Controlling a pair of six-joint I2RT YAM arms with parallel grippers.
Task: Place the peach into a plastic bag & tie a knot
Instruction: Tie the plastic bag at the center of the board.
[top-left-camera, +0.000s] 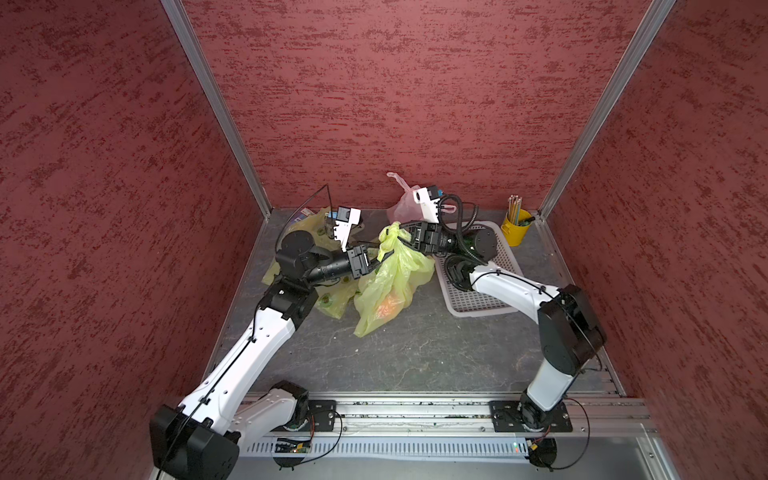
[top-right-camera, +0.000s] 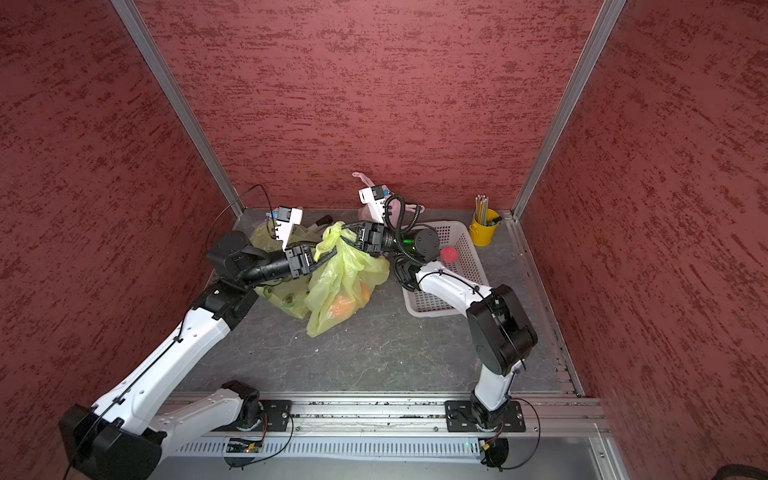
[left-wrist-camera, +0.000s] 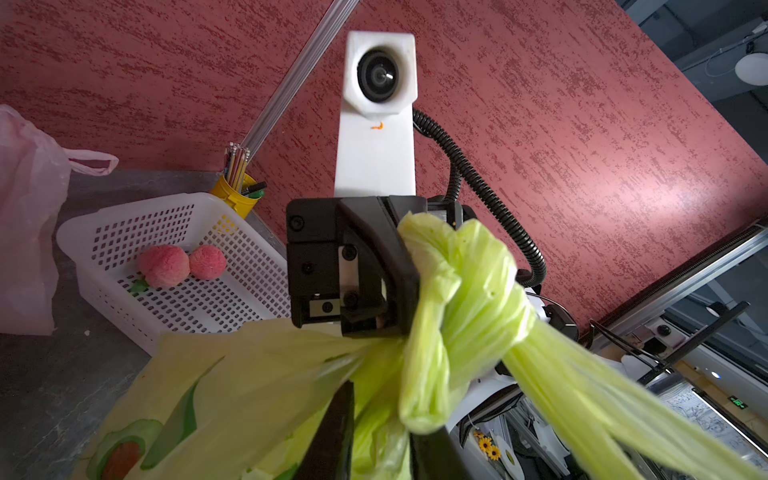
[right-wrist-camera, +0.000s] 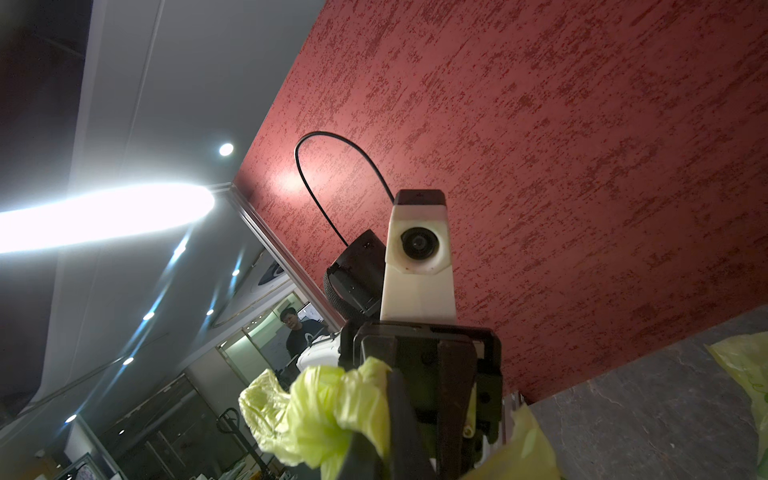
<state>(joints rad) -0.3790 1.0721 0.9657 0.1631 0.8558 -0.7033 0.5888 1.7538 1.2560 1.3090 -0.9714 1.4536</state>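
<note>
Two peaches in basket, left wrist only

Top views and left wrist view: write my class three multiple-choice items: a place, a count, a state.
1. The yellow cup stands: A beside the basket; B inside it; C at the near edge.
2. Peaches in the basket, left wrist view: A none; B two; C four.
3. The top of the green bag is: A knotted; B wide open; C lying flat.
A: it sits just outside the basket's far corner. B: two pink ones lie side by side. A: a knot shows there.
</note>
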